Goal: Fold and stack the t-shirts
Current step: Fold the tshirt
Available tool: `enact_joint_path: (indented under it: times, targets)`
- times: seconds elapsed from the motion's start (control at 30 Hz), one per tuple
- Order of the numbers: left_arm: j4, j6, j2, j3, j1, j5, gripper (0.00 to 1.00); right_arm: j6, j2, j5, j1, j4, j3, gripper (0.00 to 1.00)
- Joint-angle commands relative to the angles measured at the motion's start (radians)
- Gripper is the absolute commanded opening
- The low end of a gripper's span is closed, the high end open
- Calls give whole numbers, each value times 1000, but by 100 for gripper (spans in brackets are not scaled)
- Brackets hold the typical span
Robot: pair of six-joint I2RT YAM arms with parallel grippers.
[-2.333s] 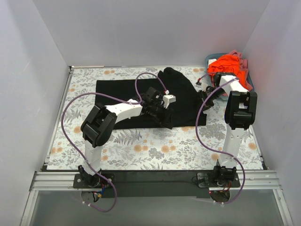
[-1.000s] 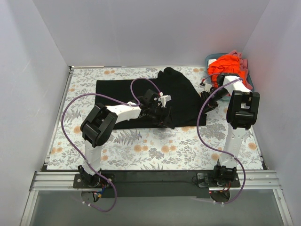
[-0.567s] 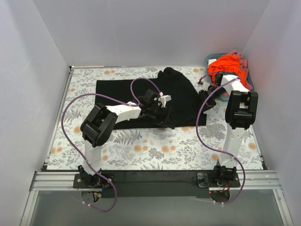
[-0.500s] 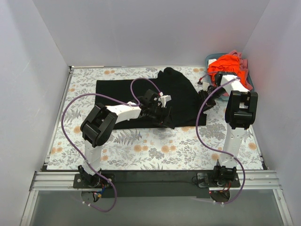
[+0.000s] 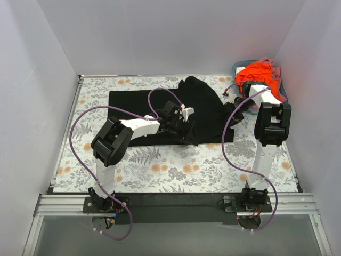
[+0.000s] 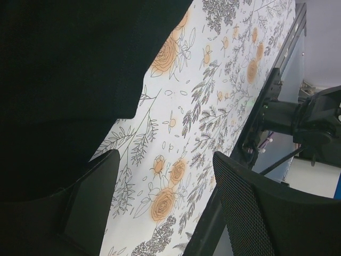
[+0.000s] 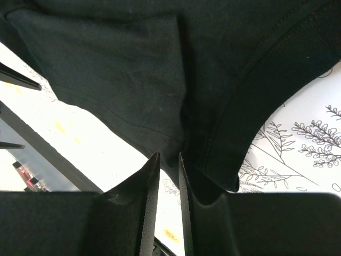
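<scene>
The large black t-shirt lies spread on the flowered table, with a bunched fold at its far middle. My left gripper is low over the shirt's near right edge. In the left wrist view it is open wide, with the black cloth beside its left finger. My right gripper is at the shirt's right edge. In the right wrist view it is slightly open, with nothing between its fingers. The orange-red shirt is heaped at the far right with some pink cloth.
A teal basket at the far right corner holds the orange-red shirt and the pink cloth. White walls close in the table on three sides. A black rail runs along the near edge by the arm bases. Purple cables loop off both arms.
Over two seconds my left gripper has turned slightly at the shirt's near edge. My right gripper shifted a little by the shirt's right edge. Almost nothing moved in the last half second.
</scene>
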Motion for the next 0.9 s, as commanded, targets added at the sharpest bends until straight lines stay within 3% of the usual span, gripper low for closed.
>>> enact_joint_path:
  times: [0.0, 0.4, 0.53, 0.57, 0.6, 0.87]
  targets:
    - [23, -3, -31, -3, -5, 23, 70, -4, 16, 17, 2, 8, 5, 28]
    - [28, 3, -29, -3, -5, 23, 70, -4, 19, -3, 13, 9, -7, 27]
    - [33, 0, -32, -4, -5, 25, 69, -3, 24, -4, 18, 10, 2, 15]
    - [37, 0, -36, -9, -5, 28, 68, 0, 21, -4, 18, 8, 7, 6]
    - [42, 0, -46, -12, -5, 29, 68, 2, 19, -7, 18, 5, 13, 4]
    - [57, -34, -46, -6, -5, 37, 64, 14, 7, -15, 18, -3, 65, 2]
